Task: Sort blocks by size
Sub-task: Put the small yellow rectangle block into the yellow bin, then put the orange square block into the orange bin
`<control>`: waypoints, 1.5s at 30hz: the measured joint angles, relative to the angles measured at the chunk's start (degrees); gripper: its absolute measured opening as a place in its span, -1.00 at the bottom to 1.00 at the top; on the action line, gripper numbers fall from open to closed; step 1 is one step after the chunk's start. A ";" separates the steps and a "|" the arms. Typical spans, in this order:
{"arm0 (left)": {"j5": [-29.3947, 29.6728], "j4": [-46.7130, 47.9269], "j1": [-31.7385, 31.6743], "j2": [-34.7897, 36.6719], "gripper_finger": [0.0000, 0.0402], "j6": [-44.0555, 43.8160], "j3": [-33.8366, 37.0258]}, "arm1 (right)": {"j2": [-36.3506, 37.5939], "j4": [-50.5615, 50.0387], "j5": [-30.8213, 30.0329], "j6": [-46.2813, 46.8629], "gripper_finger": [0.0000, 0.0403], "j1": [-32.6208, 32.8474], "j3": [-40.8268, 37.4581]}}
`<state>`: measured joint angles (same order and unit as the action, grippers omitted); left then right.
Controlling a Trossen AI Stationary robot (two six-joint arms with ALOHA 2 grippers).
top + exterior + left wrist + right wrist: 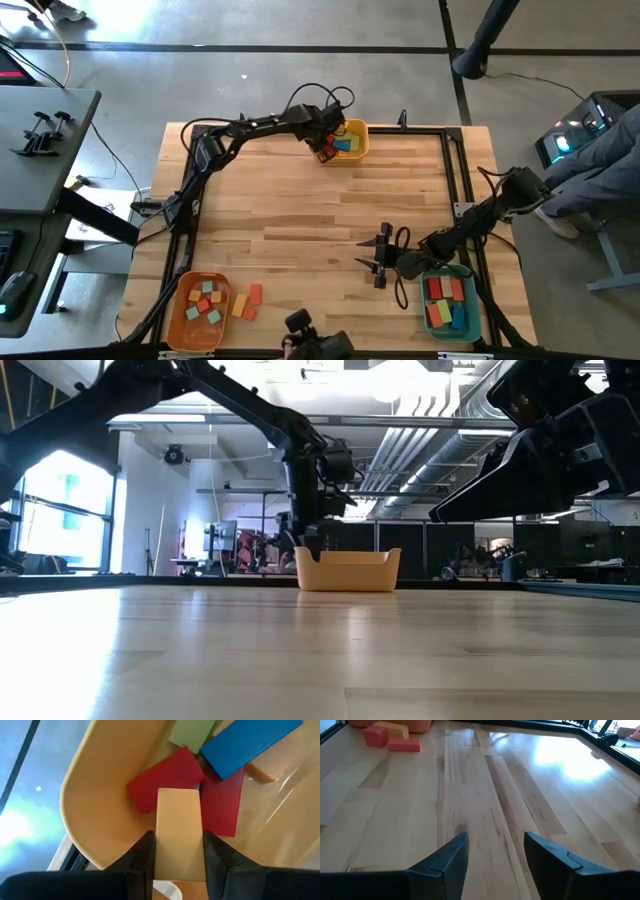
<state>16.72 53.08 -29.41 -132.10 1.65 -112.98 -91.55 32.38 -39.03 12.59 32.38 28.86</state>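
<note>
Your left gripper [177, 857] is clamped on a yellow block [178, 832], holding it just over the yellow bin [358, 148], with red blocks [167, 782] and a blue block [247, 745] lying right beyond its fingertips. Your right gripper [495, 857] hangs open and empty above bare table [485, 795], the teal bin [452, 306] just behind it.

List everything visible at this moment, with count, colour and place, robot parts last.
Yellow bin: one, far edge of the table; holds red, blue and green blocks.
Yellow block: one, held over the yellow bin.
Orange bin: one, near left corner; several small mixed blocks inside.
Loose blocks: two or three, orange and red, beside the orange bin.
Teal bin: one, near right corner; red, orange, green, blue blocks.
Person: one, at the table's right edge.
Left gripper: shut on the yellow block.
Right gripper: open, empty, above bare table.
</note>
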 joint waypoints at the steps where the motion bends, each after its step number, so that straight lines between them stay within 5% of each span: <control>1: 0.09 0.12 0.00 -0.22 -0.57 0.18 -0.07 | 0.00 0.00 0.00 0.01 -0.07 0.00 0.00; 9: -0.28 -1.25 0.02 -0.32 -0.45 0.54 -0.07 | 0.00 -0.04 0.01 0.25 -0.07 -0.71 0.00; 20: -10.50 -8.78 -0.34 -0.29 -0.01 1.61 0.22 | 0.00 -0.37 0.50 1.31 -0.07 -0.85 0.00; 27: -14.73 -12.31 0.88 1.42 0.01 5.00 0.31 | 0.02 -2.57 1.16 4.93 -0.07 -0.81 0.00; 32: -20.47 -19.52 8.36 2.91 -0.06 7.32 0.71 | 0.02 -2.71 0.49 5.43 -0.07 0.66 0.00; 38: -14.38 -26.97 22.13 2.96 -0.15 10.68 0.76 | 0.02 -2.00 -2.76 5.42 -0.07 3.41 0.04; 45: -4.46 -22.33 30.82 2.96 -0.22 12.04 0.76 | 0.78 -1.01 -2.74 4.64 -0.07 9.49 0.04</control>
<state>12.26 30.75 1.41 -129.14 13.70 -112.22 -90.77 31.37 -41.76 17.23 41.87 28.91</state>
